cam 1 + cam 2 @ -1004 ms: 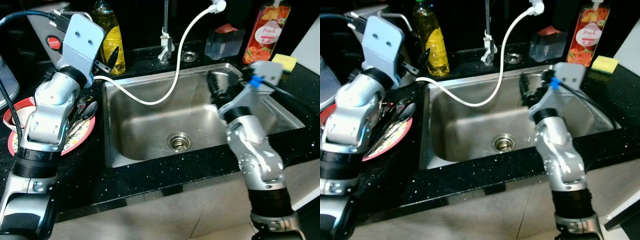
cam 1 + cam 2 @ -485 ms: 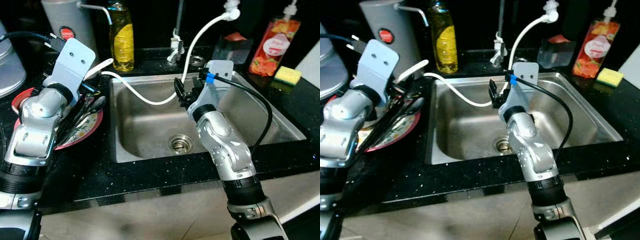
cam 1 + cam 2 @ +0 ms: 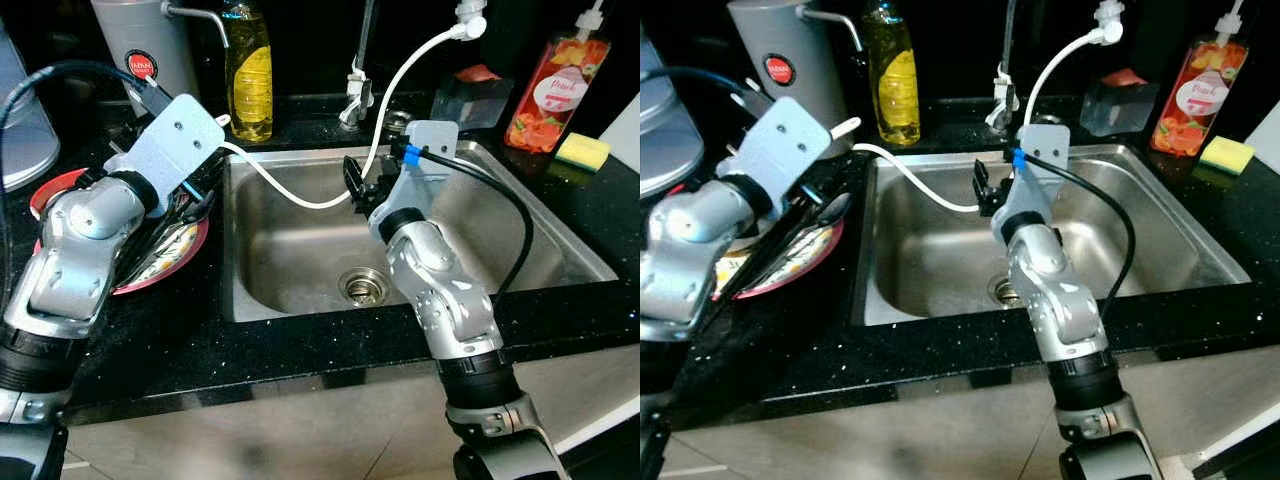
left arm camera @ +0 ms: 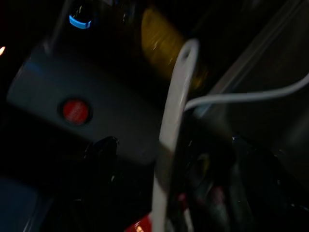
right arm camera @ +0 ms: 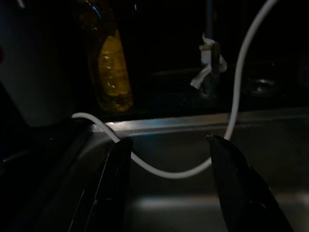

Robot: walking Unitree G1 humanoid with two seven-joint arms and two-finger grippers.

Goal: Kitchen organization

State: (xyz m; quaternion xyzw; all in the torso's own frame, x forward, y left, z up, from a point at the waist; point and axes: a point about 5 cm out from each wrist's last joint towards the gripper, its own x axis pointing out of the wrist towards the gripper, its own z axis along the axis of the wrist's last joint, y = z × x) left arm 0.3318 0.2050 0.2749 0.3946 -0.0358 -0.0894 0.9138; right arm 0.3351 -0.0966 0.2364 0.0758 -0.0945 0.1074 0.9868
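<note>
Two grippers are up at the counter and, by my reading, this kitchen tidy-up is still early. Nearest the front edge of the black speckled countertop (image 3: 300, 350), the left side carries a red-rimmed patterned plate (image 3: 790, 262) still loaded with dark utensils, a black spoon (image 3: 830, 210) among them. Nothing looks put away yet, so that pile seems to be the job waiting.

Over that plate sits the left gripper (image 3: 810, 195), down among the utensils. A white plastic handle (image 4: 171, 125) runs right between its fingers in the left wrist view, and its pale tip pokes out past the silver wrist bracket, but the shot is too dark and blurred; I cannot tell whether the fingers are clamped on it or merely alongside.

Move to the stainless steel sink (image 3: 560, 230), bare down to the round drain (image 3: 362, 285). The right gripper (image 5: 169, 188) hangs over the basin near its back-left wall with both black fingers (image 5: 113, 183) spread wide, holding nothing, touching nothing. A thin white hose (image 3: 290, 195) droops just beyond them, slung from the tap fitting.

Along the back edge: a grey cylindrical appliance with a red sticker (image 3: 140, 50), a yellow liquid bottle (image 3: 248, 70), a peach-labelled pump bottle (image 3: 555, 90) and a yellow sponge (image 3: 583, 150) at the far right corner.
</note>
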